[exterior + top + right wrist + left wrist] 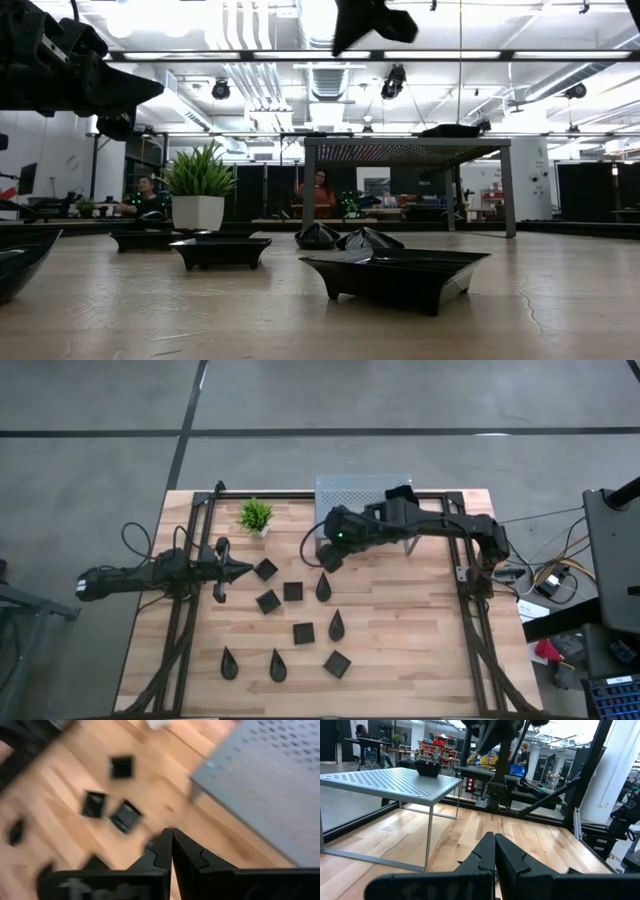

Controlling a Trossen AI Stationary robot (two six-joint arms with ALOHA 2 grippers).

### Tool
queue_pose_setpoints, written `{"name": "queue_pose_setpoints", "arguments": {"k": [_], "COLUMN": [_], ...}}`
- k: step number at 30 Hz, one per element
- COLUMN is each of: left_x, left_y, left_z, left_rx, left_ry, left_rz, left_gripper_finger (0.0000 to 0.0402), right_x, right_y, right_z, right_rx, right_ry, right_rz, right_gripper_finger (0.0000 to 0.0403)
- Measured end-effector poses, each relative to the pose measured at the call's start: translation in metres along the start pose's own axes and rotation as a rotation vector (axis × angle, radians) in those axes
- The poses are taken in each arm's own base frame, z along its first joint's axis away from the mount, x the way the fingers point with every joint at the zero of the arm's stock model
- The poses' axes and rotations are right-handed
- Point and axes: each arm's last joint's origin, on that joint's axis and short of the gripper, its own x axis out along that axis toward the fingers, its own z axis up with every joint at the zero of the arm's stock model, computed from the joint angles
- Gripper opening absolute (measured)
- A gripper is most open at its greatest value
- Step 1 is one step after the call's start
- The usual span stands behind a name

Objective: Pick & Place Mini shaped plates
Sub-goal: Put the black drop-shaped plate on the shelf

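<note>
One dark dish sits on the grey shelf; roughly ten mini plates remain on the surface. Left tool and right tool are both pressed together, empty.

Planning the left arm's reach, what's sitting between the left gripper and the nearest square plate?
Nothing: in the high view, bare wood separates the left gripper from the square plate.

Grey floor, ceiling strip lights

Right claw closed; left claw closed.
</note>
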Motion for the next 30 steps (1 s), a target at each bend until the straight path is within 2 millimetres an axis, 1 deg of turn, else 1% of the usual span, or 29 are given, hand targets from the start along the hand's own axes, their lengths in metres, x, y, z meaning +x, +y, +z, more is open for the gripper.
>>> {"name": "queue_pose_setpoints", "arguments": {"k": [5,7,9,12,14,19,23,26,30], "left_x": [0.0,0.0,0.0,0.0,0.0,-0.001,-0.002,-0.003,-0.003], "left_y": [0.0,0.0,-0.001,-0.001,-0.002,-0.002,-0.002,-0.002,-0.002], "left_z": [0.0,0.001,0.003,0.006,0.009,0.013,0.019,0.023,0.023], "left_rx": [-0.002,-0.055,-0.177,-0.428,-0.537,-0.621,-0.716,-0.791,-0.831], "left_ry": [0.0,-0.007,-0.028,-0.052,-0.079,-0.129,-0.188,-0.246,-0.244], "left_rz": [0.0,-0.003,-0.021,-0.036,-0.053,-0.051,-0.073,-0.08,-0.083], "left_gripper_finger": [0.0005,0.0005,0.0005,0.0005,0.0005,0.0005,0.0005,0.0005,0.0005], "right_x": [-0.005,-0.006,-0.005,-0.001,0.002,0.013,0.019,0.021,0.019], "right_y": [0.025,0.033,0.04,0.046,0.05,0.063,0.075,0.083,0.091], "right_z": [-0.008,-0.013,-0.017,-0.024,-0.028,-0.041,-0.054,-0.067,-0.083], "right_rx": [0.029,0.023,0.013,0.025,0.03,0.043,0.016,-0.021,-0.065], "right_ry": [-0.08,-0.103,-0.114,-0.108,-0.096,-0.071,-0.026,0.017,0.048], "right_rz": [0.106,0.131,0.139,0.13,0.127,0.133,0.155,0.173,0.175], "right_gripper_finger": [0.0008,0.0008,0.0008,0.0008,0.0008,0.0008,0.0008,0.0008,0.0008]}}
